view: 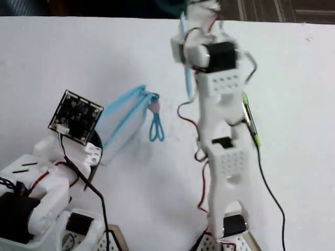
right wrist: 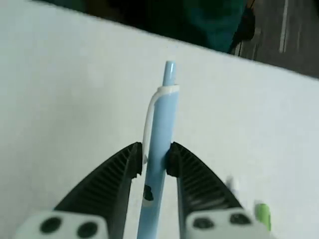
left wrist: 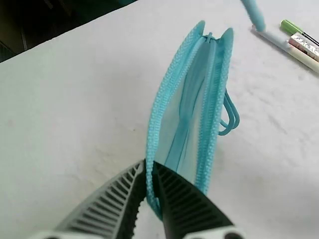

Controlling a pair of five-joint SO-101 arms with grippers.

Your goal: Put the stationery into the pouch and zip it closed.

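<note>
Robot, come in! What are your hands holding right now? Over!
Left gripper shut on the rim of the pouch, zip open. Right gripper shut on the blue pen. Green pen lies on the table, apart from the pouch.

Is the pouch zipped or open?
Open: the pouch mouth gapes between its zipper edges; the left gripper pinches one edge.

Robotics lab setup, white table point(view: 47, 57), two wired white arms point(view: 226, 162)
</note>
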